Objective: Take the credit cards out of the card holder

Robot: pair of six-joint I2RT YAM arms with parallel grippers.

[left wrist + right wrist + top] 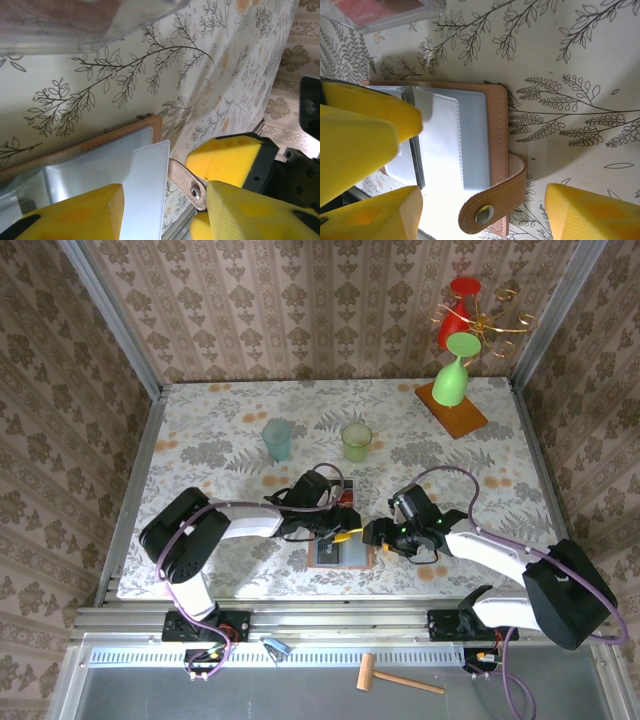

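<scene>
Flowery wallpaper stands on three sides. The tabletop (210, 440) has a cloth with leaves and flowers on it. The card holder (495, 130) lies open and flat on the tabletop, near the front edge, between the two arms. It is brown outside with little stitches along the edge. Inside it has shiny grey-blue pockets. A brown strap (492, 200) with a round metal button curls over its side. The left gripper (165, 200) is over the pockets, its yellow fingers (75, 215) partly apart with a gap between them. The right gripper (482, 197) has its fingers wide, one on each side of the strap, not squeezing it. A clear tray (385, 17) with something red inside sits near the card holder.
</scene>
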